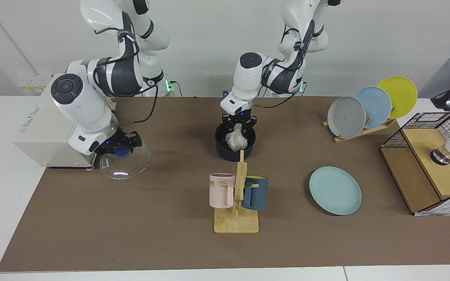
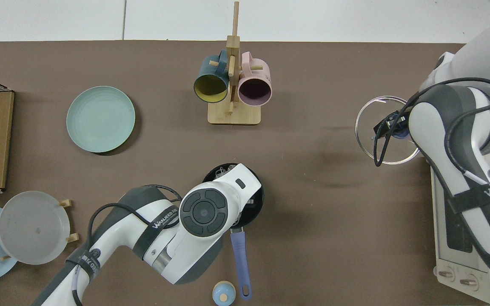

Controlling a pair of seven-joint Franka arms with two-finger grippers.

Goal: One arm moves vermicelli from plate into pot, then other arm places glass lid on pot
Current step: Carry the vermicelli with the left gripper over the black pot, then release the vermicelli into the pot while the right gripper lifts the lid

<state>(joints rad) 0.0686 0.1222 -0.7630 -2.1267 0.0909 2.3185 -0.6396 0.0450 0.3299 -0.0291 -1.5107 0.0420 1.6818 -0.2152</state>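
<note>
Table's covered in a matt brown mat (image 1: 131, 234), looks like felt or paper. On it, the glass lid (image 1: 125, 166) is clear and shiny with a thin metal rim, and the pot (image 1: 225, 150) is dark matt. The plate (image 1: 335, 190) is smooth satin plastic, the mug rack (image 1: 237, 218) pale bare wood. The vermicelli (image 1: 236, 140) looks whitish, stringy, semi-translucent. The arms (image 1: 80, 105) are glossy white plastic.
</note>
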